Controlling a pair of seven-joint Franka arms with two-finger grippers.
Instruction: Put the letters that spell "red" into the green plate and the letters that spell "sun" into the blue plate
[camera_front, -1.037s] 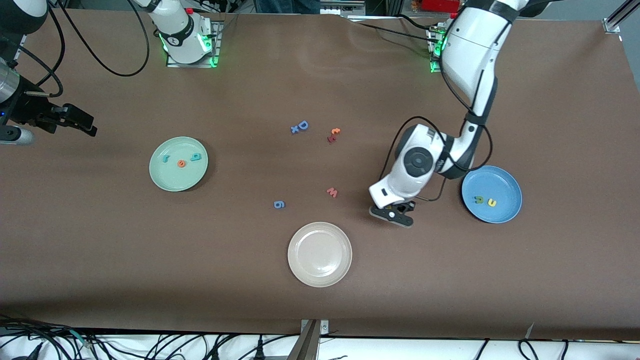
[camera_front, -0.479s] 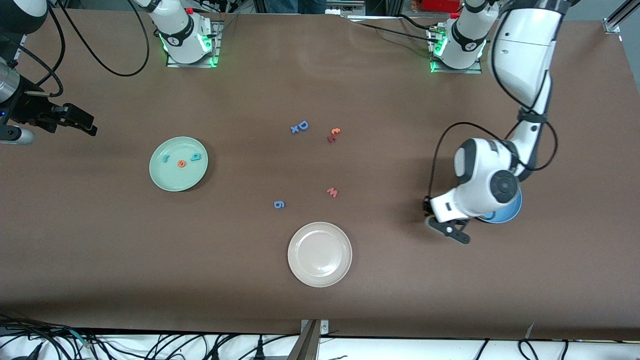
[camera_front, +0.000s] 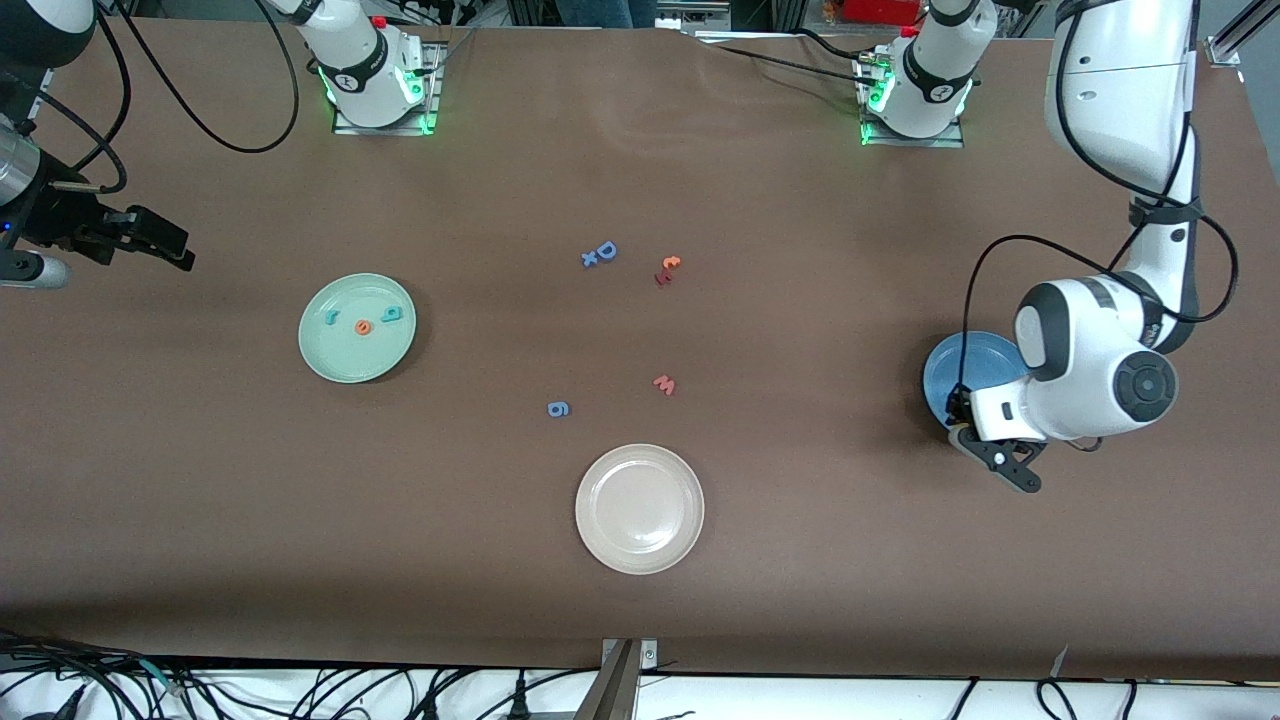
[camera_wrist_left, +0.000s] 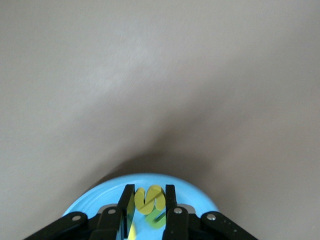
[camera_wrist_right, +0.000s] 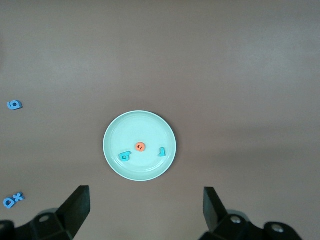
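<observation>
The yellow "n" (camera_wrist_left: 150, 200) is pinched upright in my left gripper (camera_wrist_left: 150, 192), which hangs shut on it over the blue plate (camera_wrist_left: 95, 202). In the front view that gripper (camera_front: 1000, 460) sits over the plate's (camera_front: 955, 372) rim nearest the camera, and the wrist hides most of the plate. A green "s" (camera_wrist_left: 159, 220) lies on the plate below the fingers. The green plate (camera_front: 345, 355) holds the teal "r" (camera_front: 331, 318), orange "e" (camera_front: 363, 326) and teal "d" (camera_front: 394, 314). My right gripper (camera_front: 160, 250) waits open, high at the right arm's end, with the green plate (camera_wrist_right: 135, 127) in its view.
A beige-white plate (camera_front: 640, 540) lies near the front edge at mid-table. Loose letters lie in the middle: a blue "D" with an "x" (camera_front: 600, 253), an orange and red pair (camera_front: 667, 270), a red "w" (camera_front: 664, 384) and a blue "g" (camera_front: 558, 408).
My left arm has swung from mid-table toward its own end, carrying the "n", and now covers most of the blue plate. The right arm has not moved.
</observation>
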